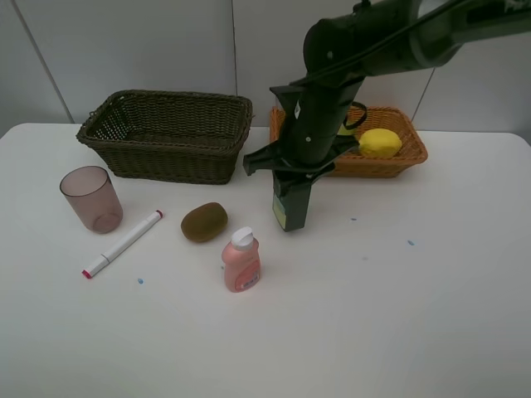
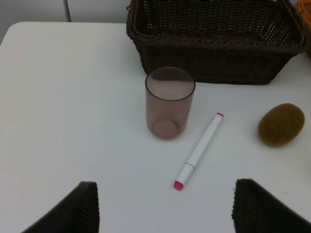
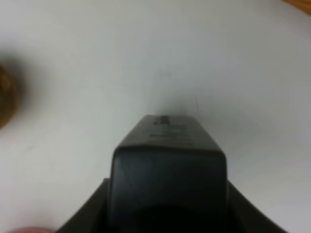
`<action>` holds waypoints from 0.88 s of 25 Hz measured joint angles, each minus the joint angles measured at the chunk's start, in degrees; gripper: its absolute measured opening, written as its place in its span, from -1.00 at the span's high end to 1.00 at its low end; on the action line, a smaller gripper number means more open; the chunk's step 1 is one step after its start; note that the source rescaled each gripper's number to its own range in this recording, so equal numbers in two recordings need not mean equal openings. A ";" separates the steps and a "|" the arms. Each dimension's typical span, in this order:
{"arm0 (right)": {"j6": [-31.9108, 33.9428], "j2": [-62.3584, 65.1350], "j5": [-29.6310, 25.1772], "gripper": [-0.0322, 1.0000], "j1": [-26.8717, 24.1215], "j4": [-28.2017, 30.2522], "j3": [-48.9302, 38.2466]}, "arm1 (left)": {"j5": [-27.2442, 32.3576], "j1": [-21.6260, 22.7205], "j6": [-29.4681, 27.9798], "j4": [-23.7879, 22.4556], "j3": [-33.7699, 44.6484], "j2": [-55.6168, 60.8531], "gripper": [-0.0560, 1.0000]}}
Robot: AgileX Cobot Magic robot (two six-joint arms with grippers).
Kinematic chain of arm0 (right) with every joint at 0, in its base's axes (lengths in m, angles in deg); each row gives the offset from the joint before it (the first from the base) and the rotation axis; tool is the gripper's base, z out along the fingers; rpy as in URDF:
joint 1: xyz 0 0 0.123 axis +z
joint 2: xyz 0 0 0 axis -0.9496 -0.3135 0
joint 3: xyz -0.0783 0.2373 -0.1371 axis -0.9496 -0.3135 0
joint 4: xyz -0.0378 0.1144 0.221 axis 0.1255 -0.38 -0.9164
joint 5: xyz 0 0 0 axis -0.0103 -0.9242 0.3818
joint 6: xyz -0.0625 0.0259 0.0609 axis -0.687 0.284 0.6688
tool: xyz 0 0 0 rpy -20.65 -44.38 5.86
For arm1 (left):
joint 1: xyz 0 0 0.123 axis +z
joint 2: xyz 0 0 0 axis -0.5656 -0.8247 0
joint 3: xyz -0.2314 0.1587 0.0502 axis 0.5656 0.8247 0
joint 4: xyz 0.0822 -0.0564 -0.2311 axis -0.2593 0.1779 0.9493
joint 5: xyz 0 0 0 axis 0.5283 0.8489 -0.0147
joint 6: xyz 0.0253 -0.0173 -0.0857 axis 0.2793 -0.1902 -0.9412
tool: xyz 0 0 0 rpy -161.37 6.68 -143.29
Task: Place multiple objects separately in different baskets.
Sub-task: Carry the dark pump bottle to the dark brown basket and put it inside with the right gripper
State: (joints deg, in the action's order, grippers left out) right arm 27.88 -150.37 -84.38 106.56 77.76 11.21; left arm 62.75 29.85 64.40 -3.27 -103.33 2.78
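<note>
Left gripper (image 2: 165, 213) spread wide, empty, over white table (image 2: 53, 97). At nine o'clock, mauve translucent cup (image 1: 91, 199), white red-tipped marker (image 1: 123, 244); centrally, brown fuzzy kiwi (image 1: 204, 221), pink plastic bottle (image 1: 241, 262). Right gripper (image 1: 294, 170) clenched on upright dark green box (image 1: 290, 211), at seven o'clock of shallow orange wicker basket (image 1: 408, 159) holding yellow lemon (image 1: 380, 143).

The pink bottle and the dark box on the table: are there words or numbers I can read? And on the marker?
No text can be read anywhere.
On the pink bottle: any print is too small to read.
On the dark green box: a yellowish label, too small; its marks in the right wrist view are blurred.
On the white marker: no writing shows.
</note>
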 joint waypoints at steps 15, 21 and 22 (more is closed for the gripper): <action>0.00 9.85 0.06 0.72 0.00 2.92 5.16 | 0.00 0.00 0.00 0.00 0.00 0.00 -0.51; 0.00 9.85 5.37 0.72 0.00 5.56 7.61 | 0.00 0.00 0.00 0.00 0.00 0.00 -0.51; 0.00 9.85 6.95 0.72 0.00 5.75 7.61 | 0.00 0.00 0.00 0.00 0.00 0.00 -0.51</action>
State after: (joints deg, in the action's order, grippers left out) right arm 27.88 -140.52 -77.43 106.56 83.51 18.82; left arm 62.75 29.85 64.40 -3.27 -103.33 2.78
